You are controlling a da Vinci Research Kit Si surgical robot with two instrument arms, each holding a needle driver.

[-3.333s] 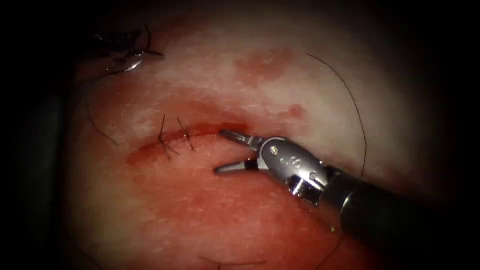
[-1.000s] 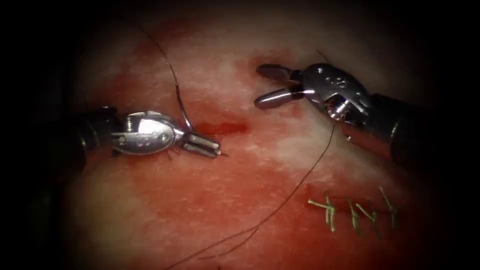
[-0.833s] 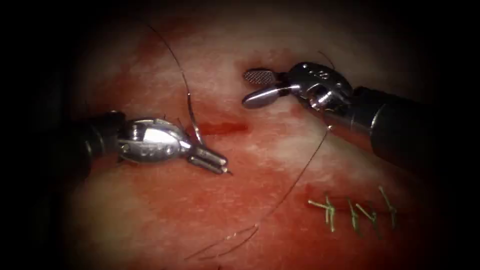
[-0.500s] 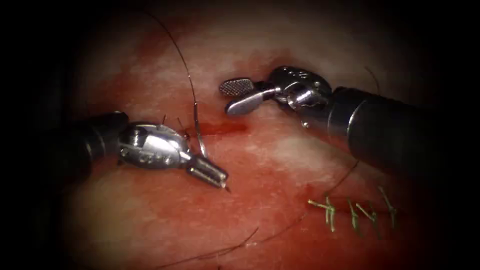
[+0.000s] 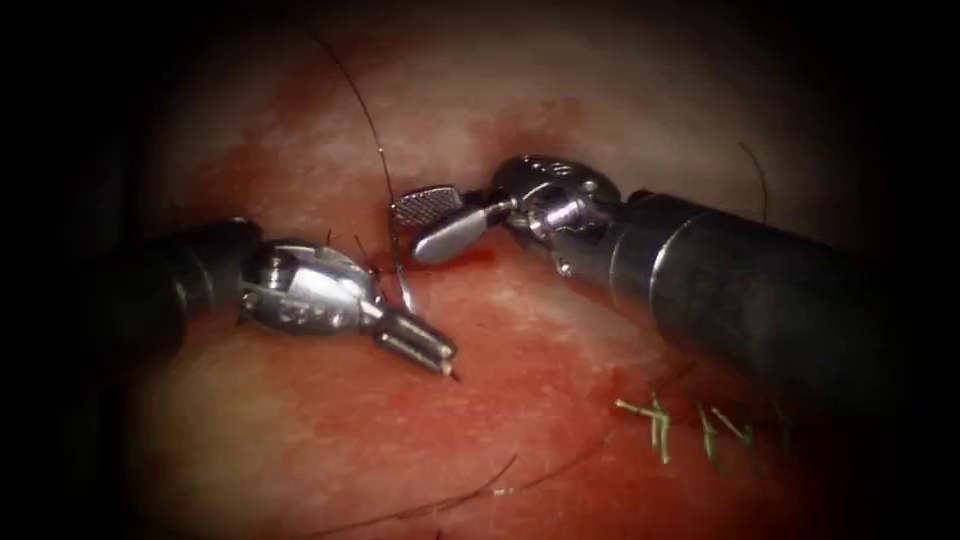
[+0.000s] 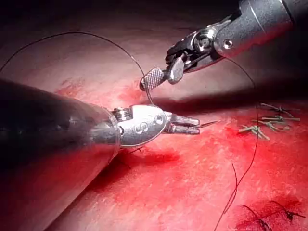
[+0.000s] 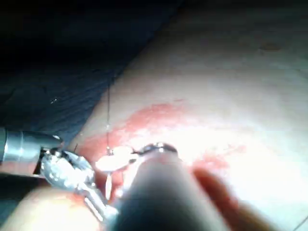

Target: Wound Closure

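At the near edge of the tissue (image 5: pixel 300 440), a dark thread (image 5: pixel 470 492) lies loose on the red wet part. A row of green cut ends (image 5: pixel 690 425) sits near the right edge, by the right arm's dark shaft. A bit farther in, the left tool (image 5: pixel 432 352) comes in low from the left, almost flat over the tissue, its tip dipping a little toward the near side. Its two jaws are pressed together on the needle (image 5: pixel 403 285) close to its sharp end, and the point just sticks out past the tip. The needle curves up and away from the jaws and is not in the tissue. Farther still, the right tool (image 5: pixel 425 222) reaches in from the right, with its jaws only partly open and holding nothing, right next to the needle's far part, over the cut (image 5: pixel 460 258). The left wrist view (image 6: pixel 190 126) shows the needle point more clearly, and also dark knots (image 6: pixel 262 219) on another cut. From the needle the thread runs up toward the far edge.
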